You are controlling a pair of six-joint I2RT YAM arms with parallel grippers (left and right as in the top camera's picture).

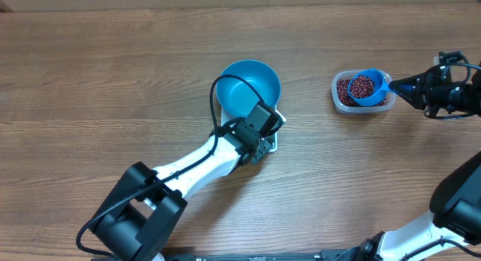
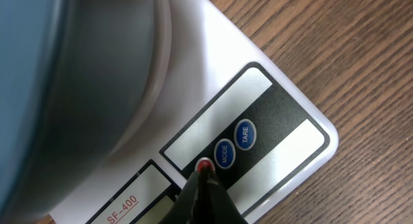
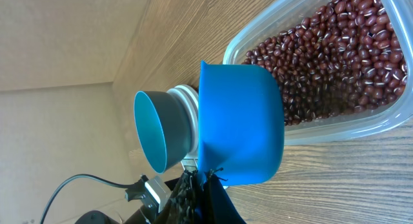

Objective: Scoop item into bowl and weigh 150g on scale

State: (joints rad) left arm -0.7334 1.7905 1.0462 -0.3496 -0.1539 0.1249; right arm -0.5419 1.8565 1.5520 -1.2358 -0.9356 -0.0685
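The left gripper (image 2: 205, 183), clenched shut, had its tip at the red button (image 2: 204, 165) of the scale (image 2: 284, 108) carrying the bowl (image 1: 252, 84), while the right gripper (image 1: 409, 87) grasped the scoop (image 3: 242, 121) of beans (image 1: 363, 85) over the tub (image 3: 361, 128).

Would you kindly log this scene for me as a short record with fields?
bowl: empty, on the scale
left fingers: shut, tip on the scale's red button
right fingers: shut on scoop handle
scoop: holds beans, above the tub
beans: most lie in the tub
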